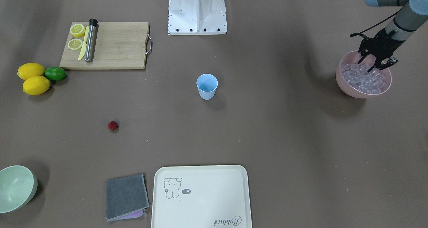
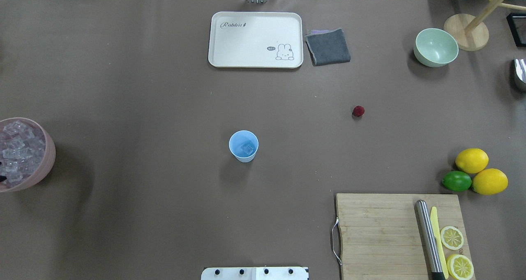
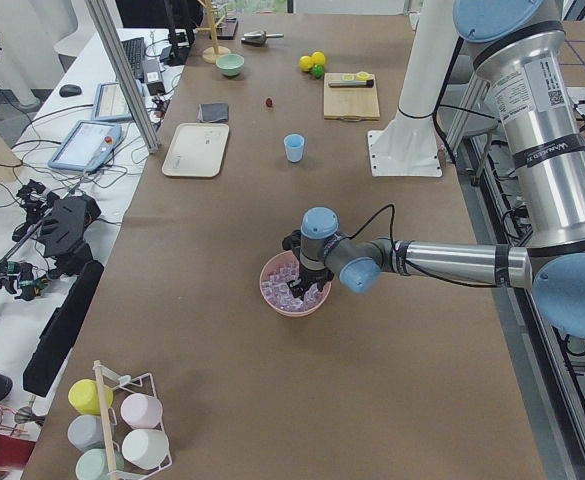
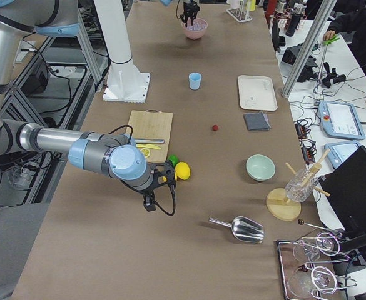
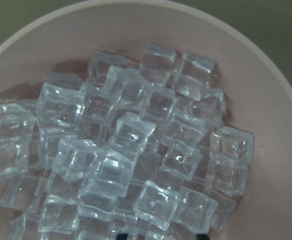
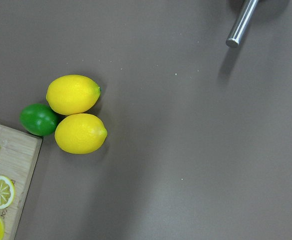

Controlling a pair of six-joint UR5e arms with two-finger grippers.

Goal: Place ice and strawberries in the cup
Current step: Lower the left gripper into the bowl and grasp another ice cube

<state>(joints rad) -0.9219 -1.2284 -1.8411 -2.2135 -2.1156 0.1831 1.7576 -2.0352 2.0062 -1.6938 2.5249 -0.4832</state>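
The light-blue cup stands upright mid-table and holds one ice cube. The rest of the ice fills the pink bowl at the table's left end. My left gripper is open, its fingers down among the cubes at the bowl's near side. The left wrist view shows the ice close up, with two dark fingertips apart at the bottom edge. The dark-red strawberry lies alone on the table, right of the cup. My right gripper hangs beyond the lemons. It is open.
Two lemons and a lime lie by the cutting board, which holds lemon slices, a knife and a steel muddler. A cream tray, grey cloth and pale-green bowl sit along the far edge. A metal scoop lies at the right end.
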